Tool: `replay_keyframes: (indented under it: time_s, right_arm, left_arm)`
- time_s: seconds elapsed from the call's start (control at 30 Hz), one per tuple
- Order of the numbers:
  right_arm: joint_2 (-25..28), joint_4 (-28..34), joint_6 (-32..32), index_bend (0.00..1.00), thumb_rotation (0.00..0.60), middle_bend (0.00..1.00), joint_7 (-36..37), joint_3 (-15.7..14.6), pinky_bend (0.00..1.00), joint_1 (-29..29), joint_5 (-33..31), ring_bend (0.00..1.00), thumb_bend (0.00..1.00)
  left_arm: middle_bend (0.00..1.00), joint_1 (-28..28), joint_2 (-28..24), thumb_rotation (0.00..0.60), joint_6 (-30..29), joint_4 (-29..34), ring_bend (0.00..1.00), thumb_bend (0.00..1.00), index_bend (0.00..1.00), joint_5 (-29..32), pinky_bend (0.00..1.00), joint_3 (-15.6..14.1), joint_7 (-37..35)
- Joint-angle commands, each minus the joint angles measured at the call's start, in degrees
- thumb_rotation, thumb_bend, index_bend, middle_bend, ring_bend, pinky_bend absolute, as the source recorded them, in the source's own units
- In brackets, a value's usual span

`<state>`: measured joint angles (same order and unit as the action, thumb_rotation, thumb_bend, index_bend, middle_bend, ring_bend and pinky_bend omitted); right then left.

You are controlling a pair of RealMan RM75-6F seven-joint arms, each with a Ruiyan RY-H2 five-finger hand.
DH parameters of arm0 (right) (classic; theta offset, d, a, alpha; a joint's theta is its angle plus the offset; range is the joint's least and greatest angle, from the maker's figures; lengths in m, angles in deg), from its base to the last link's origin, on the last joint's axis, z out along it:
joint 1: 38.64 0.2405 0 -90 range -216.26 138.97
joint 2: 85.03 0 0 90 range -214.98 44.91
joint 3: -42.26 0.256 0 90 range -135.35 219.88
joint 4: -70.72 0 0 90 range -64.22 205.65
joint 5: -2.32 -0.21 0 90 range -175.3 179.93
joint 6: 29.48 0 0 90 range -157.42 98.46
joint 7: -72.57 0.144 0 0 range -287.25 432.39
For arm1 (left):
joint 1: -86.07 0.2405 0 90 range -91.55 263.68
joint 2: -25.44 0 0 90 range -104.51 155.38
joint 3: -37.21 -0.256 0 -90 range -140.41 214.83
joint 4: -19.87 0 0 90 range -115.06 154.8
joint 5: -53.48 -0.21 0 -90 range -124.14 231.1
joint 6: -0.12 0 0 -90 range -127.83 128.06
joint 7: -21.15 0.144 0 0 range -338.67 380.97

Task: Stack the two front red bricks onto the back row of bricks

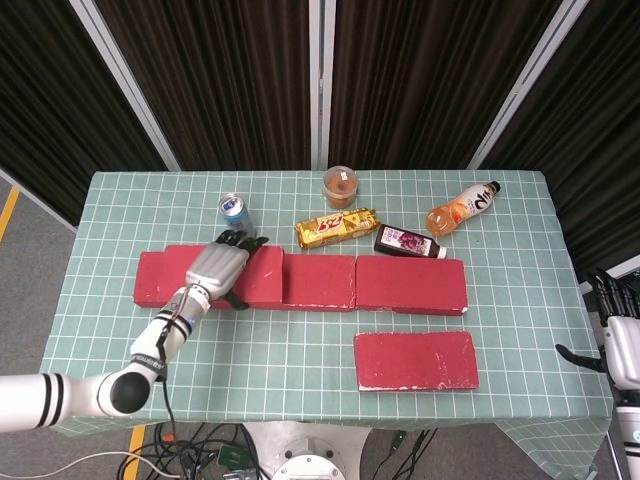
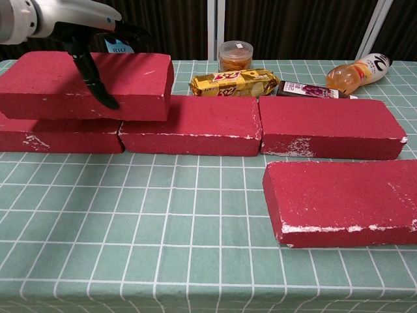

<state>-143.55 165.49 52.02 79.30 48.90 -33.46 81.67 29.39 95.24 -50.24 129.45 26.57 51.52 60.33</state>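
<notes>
The table (image 1: 500, 195) wears a green checked cloth, and a back row of 3 red bricks (image 1: 410, 285) runs across its middle. On top of that row, straddling the joint between the row's left and middle bricks, sits a lifted brick (image 2: 88, 78); the left hand (image 1: 215, 268) grips it, palm and fingers spread over its top and the thumb (image 2: 94, 81) down its near face. Whether this brick rests fully on the row or is held just above it cannot be told. In front of the row's right end lies the other front brick (image 1: 415, 360), flat on the cloth and apart from the row. The right hand (image 1: 622, 345) is far to the right of the row, off the table edge, fingers apart and holding nothing. Behind the row stand a blue can (image 1: 234, 207), a yellow snack packet (image 1: 336, 227), a small tub (image 1: 340, 185), a dark bottle (image 1: 408, 242) and an orange bottle (image 1: 461, 208), both lying down.
</notes>
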Motion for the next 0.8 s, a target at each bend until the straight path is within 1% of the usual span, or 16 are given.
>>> replay_keyframes:
  time_s: [0.03,0.23,0.5,0.67,0.8]
  right_arm:
    - [-0.2,-0.3,-0.3,0.0,0.6,0.0,0.3,0.0,0.0,0.1,-0.2,0.0,0.0]
    - [-0.4,-1.2,-0.7,0.0,0.6,0.0,0.7,0.1,0.0,0.1,-0.6,0.0,0.0]
    - [-0.4,-1.6,-0.7,0.0,0.6,0.0,1.4,0.2,0.0,0.0,-0.6,0.0,0.0]
    - [-0.3,-1.3,-1.0,0.0,0.6,0.0,1.2,0.3,0.0,0.1,-0.6,0.0,0.0]
    - [-0.2,-0.8,-0.9,0.0,0.6,0.0,0.8,0.3,0.0,0.2,-0.5,0.0,0.0]
  left_arm:
    - [0.32,-1.8,2.0,0.6,0.0,-2.4,0.0,0.0,0.0,1.7,0.0,-0.8,-0.9]
    - [0.33,-4.4,4.7,0.6,-0.1,-5.4,0.0,0.0,0.0,3.0,0.0,-2.4,-1.2]
    - [0.32,-6.0,4.4,0.6,0.7,-6.2,0.0,0.0,0.0,1.6,0.0,-4.2,-2.1]
    - [0.32,-6.7,4.5,0.6,1.0,-6.7,0.0,0.0,0.0,1.6,0.0,-4.5,-3.5]
    - [0.32,-7.2,5.2,0.6,2.1,-8.4,0.0,0.0,0.0,1.5,0.0,-4.8,-5.0]
